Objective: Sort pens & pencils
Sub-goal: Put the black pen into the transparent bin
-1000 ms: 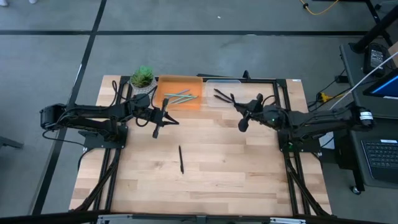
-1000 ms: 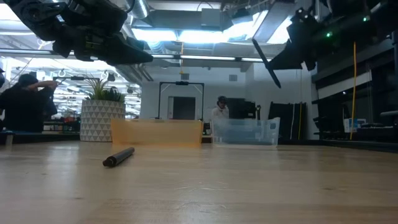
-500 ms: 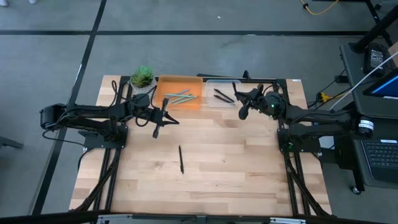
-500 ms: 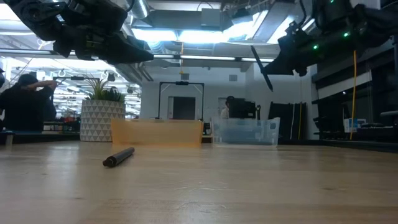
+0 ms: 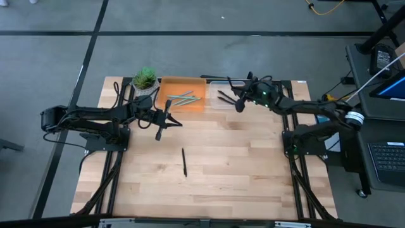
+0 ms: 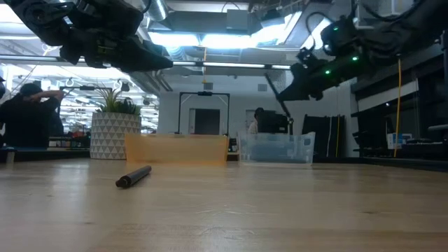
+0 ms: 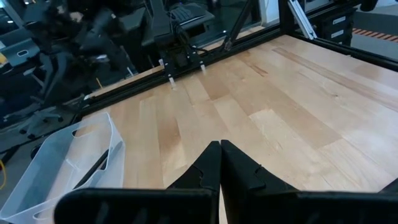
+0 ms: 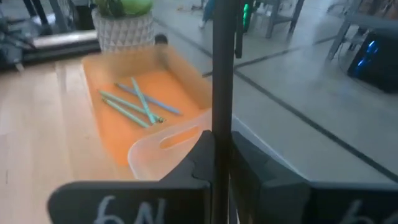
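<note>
My right gripper [image 5: 239, 104] hangs over the right part of the clear tray [image 5: 218, 84], shut on a black pen [image 8: 222, 74]. In that tray lie dark pens [image 5: 226, 97]. Left of it, the orange tray [image 5: 190, 82] holds light blue pencils [image 5: 182, 98]. Another black pen [image 5: 184, 161] lies flat on the wood at mid-table. My left gripper [image 5: 158, 133] is shut on nothing, held above the table just near of the orange tray. My right gripper pinches the black pen's shaft [image 8: 222, 127] between its two fingers [image 8: 202, 149]. The fingers come nearly level from the table's right and lie across the pen. The pen stands steeply tilted in the low view [image 6: 274, 99], lifted clear above the clear tray.
A potted plant [image 5: 145, 79] stands at the far left, beside the orange tray. Black frame rails [image 5: 285, 126] run along the table's left, right and far sides. Bare wood [image 5: 209, 183] stretches across the near half of the table.
My right gripper has carried the black pen toward the table's far edge and a little to the left, from beside the clear tray to above it, staying shut on the pen.
</note>
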You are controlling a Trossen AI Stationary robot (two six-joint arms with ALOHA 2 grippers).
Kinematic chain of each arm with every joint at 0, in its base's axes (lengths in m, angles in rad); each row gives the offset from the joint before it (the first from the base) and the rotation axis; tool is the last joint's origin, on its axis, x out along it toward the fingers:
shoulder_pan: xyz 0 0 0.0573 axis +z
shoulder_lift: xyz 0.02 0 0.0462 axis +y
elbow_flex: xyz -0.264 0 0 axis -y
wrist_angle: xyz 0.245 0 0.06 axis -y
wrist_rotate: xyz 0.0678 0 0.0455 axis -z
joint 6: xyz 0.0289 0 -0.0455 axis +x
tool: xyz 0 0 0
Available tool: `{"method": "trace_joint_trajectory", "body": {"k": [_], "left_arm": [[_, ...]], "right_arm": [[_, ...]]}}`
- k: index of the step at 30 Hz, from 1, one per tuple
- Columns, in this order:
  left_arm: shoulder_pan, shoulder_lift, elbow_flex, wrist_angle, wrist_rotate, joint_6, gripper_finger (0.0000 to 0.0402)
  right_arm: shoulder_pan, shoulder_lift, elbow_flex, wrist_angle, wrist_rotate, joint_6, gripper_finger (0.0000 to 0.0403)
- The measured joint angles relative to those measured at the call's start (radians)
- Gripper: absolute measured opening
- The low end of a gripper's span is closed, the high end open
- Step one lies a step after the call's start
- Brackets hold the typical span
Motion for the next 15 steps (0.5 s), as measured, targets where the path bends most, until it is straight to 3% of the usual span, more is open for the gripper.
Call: {"method": "trace_joint_trajectory", "body": {"k": [5,15], "left_arm": [[0.0,0.001,0.0,0.0,-0.001,0.0,0.0],[0.001,0.002,0.0,-0.004,-0.049,0.0,0.0]], "right_arm": [[-0.025,0.096,0.114,-0.184,-0.065,-0.013,0.0029],[-0.037,0.194,0.38,-0.717,-0.069,-0.076,0.0029]]}}
